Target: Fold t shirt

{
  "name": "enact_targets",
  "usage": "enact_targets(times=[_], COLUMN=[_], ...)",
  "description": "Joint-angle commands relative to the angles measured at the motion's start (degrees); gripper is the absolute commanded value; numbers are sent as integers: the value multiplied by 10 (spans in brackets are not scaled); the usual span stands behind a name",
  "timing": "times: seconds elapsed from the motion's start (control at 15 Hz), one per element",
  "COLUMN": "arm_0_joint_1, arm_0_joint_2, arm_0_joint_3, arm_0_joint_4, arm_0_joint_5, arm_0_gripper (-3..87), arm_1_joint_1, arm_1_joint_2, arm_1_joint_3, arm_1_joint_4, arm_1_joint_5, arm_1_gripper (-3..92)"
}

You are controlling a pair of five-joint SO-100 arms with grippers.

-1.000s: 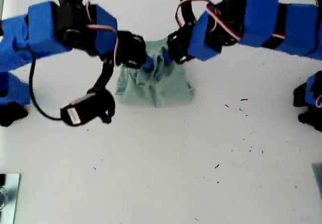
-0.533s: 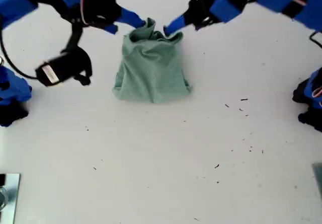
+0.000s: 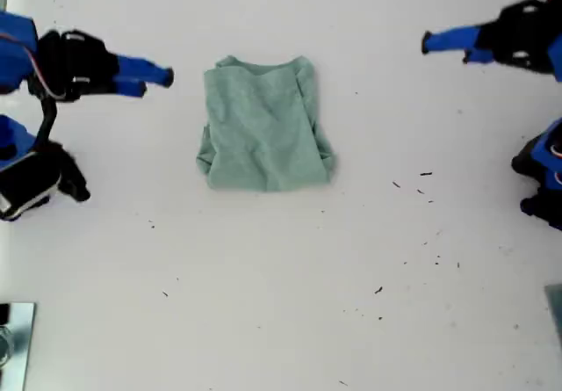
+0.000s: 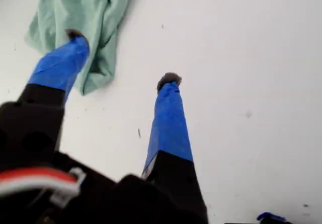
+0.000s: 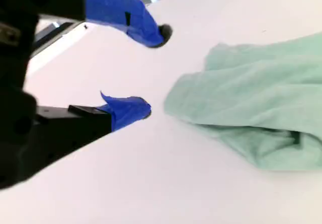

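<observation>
The pale green t shirt [image 3: 263, 127] lies folded into a rough rectangle on the white table, in the upper middle of the exterior view. My second gripper [image 3: 156, 82] hovers a short way off the shirt's edge, toward the exterior view's left. It is open and empty [image 5: 155, 70], with the shirt [image 5: 251, 113] just beyond its fingertips. My first gripper [image 3: 443, 48] is open farther off at the exterior view's upper right. Nothing sits between its blue fingers [image 4: 122, 57], and the shirt [image 4: 85, 17] shows behind one finger.
A black wrist camera [image 3: 31, 180] hangs below the arm at the exterior view's left. A blue arm base [image 3: 540, 176] stands at the right edge. A metal object [image 3: 13, 329] sits at the lower left corner. Small dark specks [image 3: 413, 184] dot the table.
Both grippers let go of the shirt's far edge and drew apart to opposite sides. The bunched-up top of the shirt dropped, and the cloth now lies flat.
</observation>
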Motion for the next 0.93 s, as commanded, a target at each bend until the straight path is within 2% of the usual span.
enact_targets(times=[0.0, 0.07, 0.13, 0.2, 0.27, 0.33, 0.4, 0.47, 0.53, 0.87], arm_0_joint_1=[121, 157, 174, 182, 178, 181, 183, 184, 185, 184], arm_0_joint_2=[224, 352, 483, 459, 468, 482, 477, 478, 478, 479], arm_0_joint_3=[200, 294, 388, 413, 425, 426, 430, 428, 428, 428], arm_0_joint_4=[-90, -94, -79, -65, -16, -16, -20, -19, -19, -19], arm_0_joint_5=[-86, -130, -151, -177, -152, -91, -86, -86, -86, -86], arm_0_gripper=[40, 2, 16, 57, 90, 117, 117, 117, 117, 117], arm_1_joint_1=[-126, -191, -208, -205, -200, -176, -163, -156, -152, -156], arm_1_joint_2=[258, 251, 256, 256, 237, 256, 254, 254, 254, 254], arm_1_joint_3=[231, 288, 351, 427, 431, 432, 432, 432, 432, 432], arm_1_joint_4=[5, -34, -42, -60, -60, -63, -62, -62, -60, -60], arm_1_joint_5=[128, 159, 193, 233, 191, 175, 118, -32, -109, -113], arm_1_gripper=[154, 142, 142, 141, 145, 143, 146, 144, 140, 134])
